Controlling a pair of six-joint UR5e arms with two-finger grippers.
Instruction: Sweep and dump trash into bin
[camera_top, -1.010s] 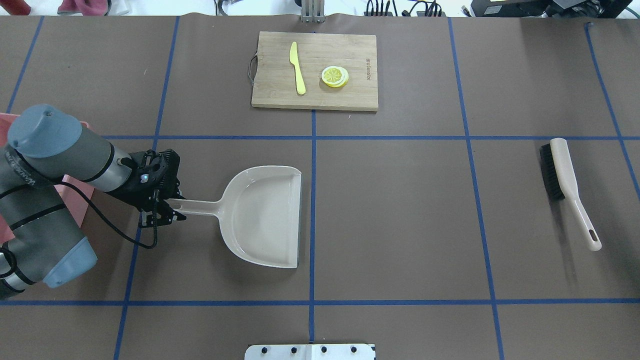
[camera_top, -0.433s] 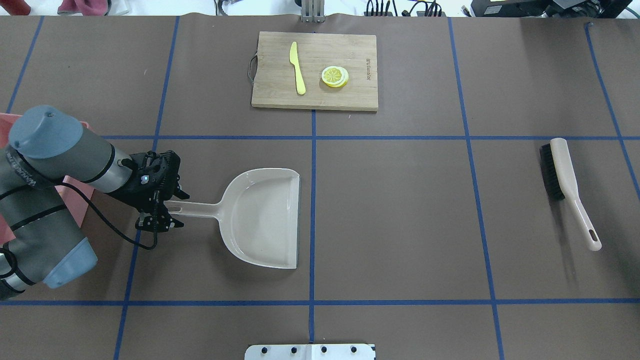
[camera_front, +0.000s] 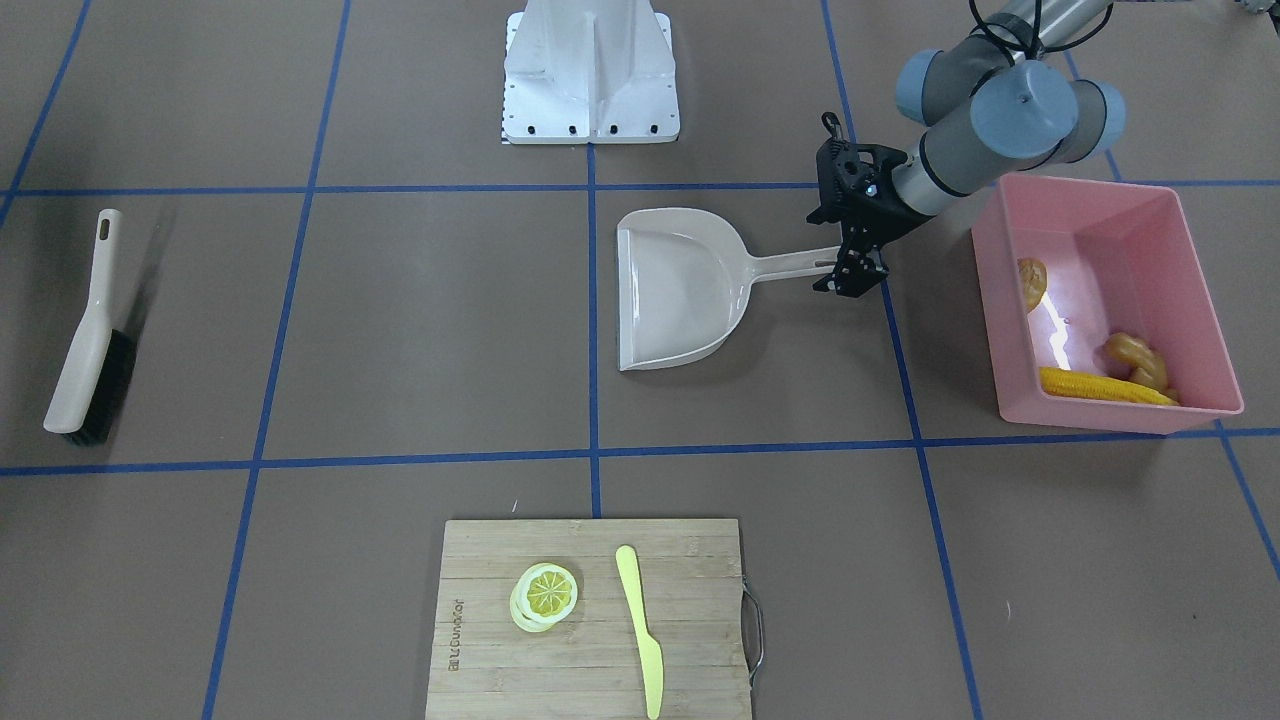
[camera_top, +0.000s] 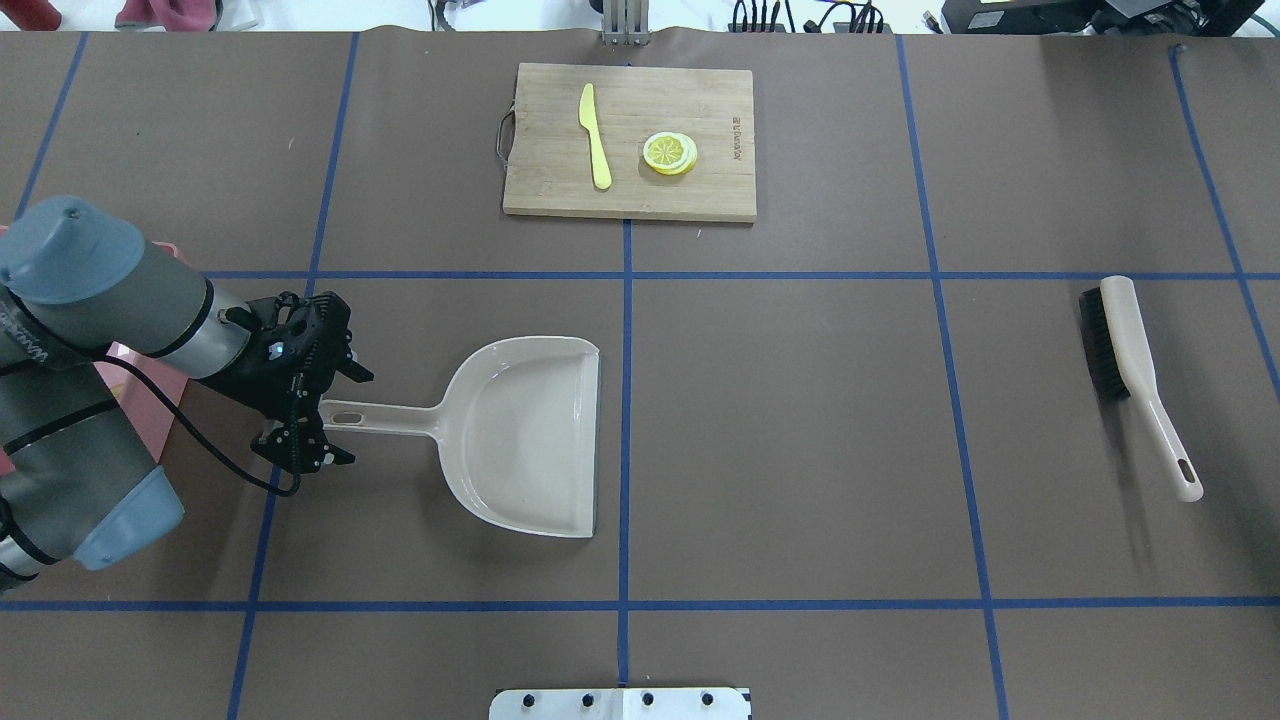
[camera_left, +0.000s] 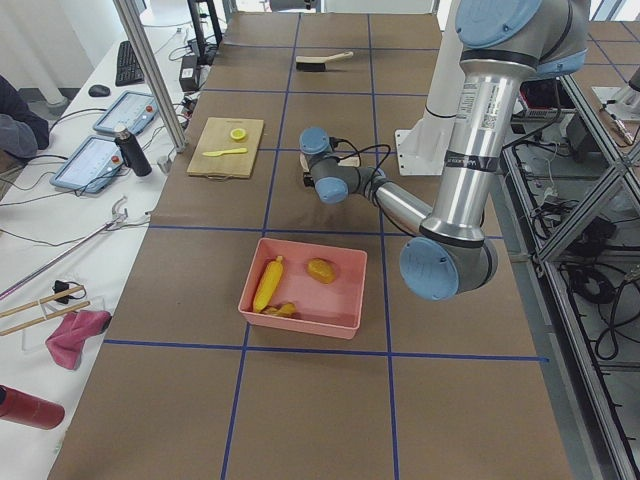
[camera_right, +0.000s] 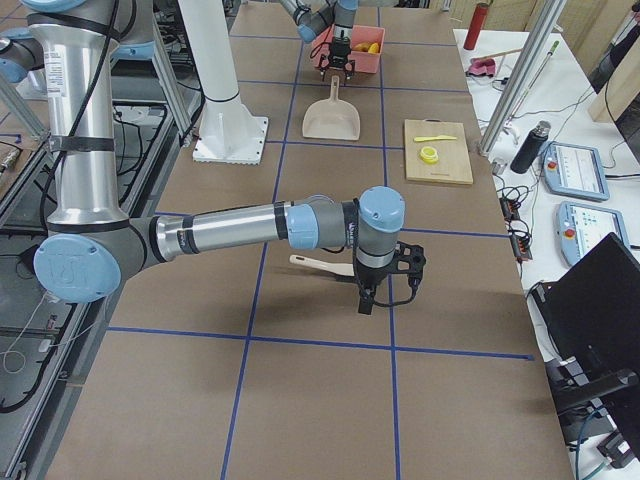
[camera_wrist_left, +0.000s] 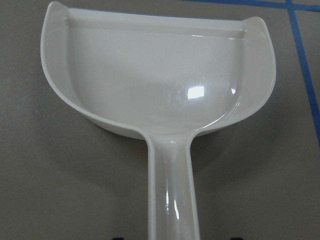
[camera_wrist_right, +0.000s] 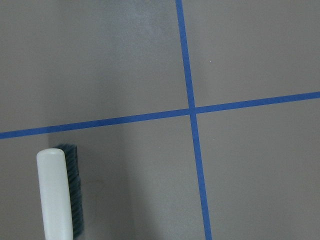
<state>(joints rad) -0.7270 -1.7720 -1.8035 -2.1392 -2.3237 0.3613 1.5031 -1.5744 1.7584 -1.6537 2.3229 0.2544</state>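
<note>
Table (camera_front: 400, 330): bin (camera_front: 1120, 418) near left pincer (camera_front: 818, 255).

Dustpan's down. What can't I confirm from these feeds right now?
Right gripper: open or shut unclear; only the exterior right view shows it.
Bin: overhead, the left arm covers nearly all of it.
Left gripper: the left wrist view's bottom edge cuts off its fingertips and the dustpan handle's end.

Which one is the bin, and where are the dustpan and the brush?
pink bin (camera_front: 1110, 416), exterior front-facing view, on its near outer wall.
dustpan (camera_top: 530, 440), overhead exterior view, on the middle of its pan.
brush (camera_top: 1128, 340), overhead exterior view, on its pale back.
</note>
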